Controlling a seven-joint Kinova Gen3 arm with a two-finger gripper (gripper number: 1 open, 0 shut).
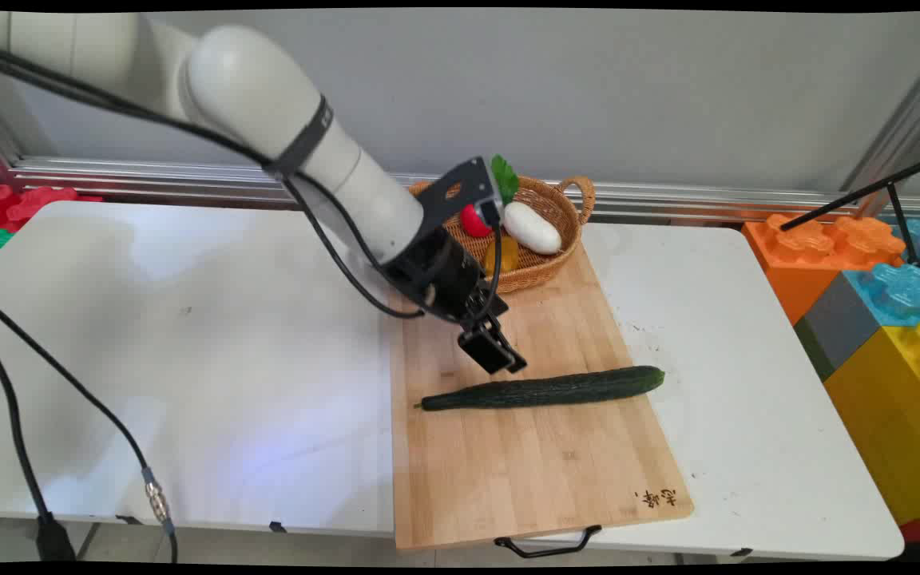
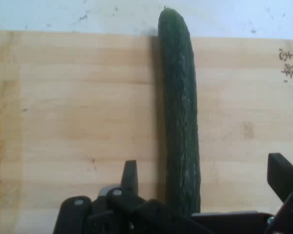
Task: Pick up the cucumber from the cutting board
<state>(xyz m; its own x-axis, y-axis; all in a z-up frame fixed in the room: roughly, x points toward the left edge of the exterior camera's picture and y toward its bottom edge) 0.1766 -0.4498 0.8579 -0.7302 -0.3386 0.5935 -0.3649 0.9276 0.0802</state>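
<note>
While the gripper (image 1: 493,354) hovers just above the cucumber (image 1: 541,390) on the cutting board (image 1: 508,463), its jaws are spread wide, not straddling or gripping it yet.

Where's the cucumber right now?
In the main view the cucumber lies across the middle of the wooden cutting board, its right tip overhanging the edge, just below the open gripper.

We see a long dark-green cucumber (image 1: 544,390) (image 2: 180,112) lying flat across our wooden cutting board (image 1: 524,471) (image 2: 78,107), one tip overhanging its edge.
</note>
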